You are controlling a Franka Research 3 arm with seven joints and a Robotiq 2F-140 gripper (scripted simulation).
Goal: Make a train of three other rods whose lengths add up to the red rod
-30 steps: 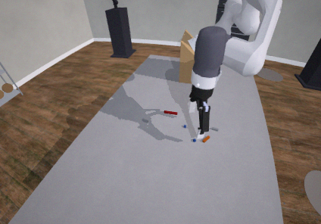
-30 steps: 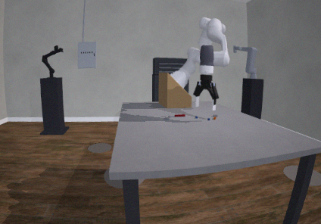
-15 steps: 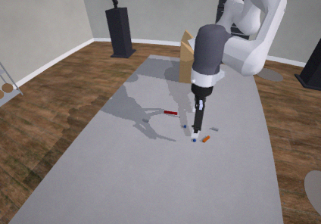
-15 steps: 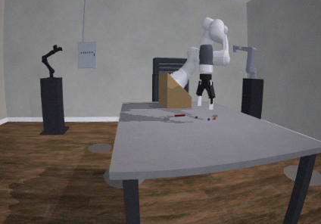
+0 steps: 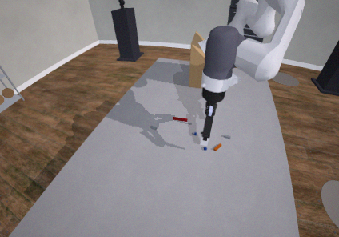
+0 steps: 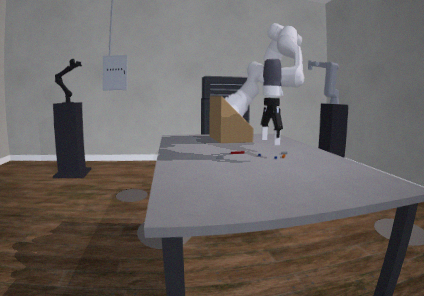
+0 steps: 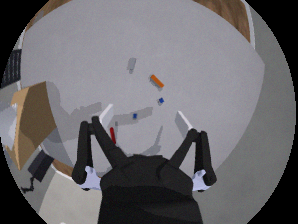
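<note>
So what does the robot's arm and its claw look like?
The arm is fat, rounded and white, with a dark grey sleeve-like section and a white ring near the wrist. The gripper is black, with thin bent links and two whitish fingertips. No loose cables show.
</note>
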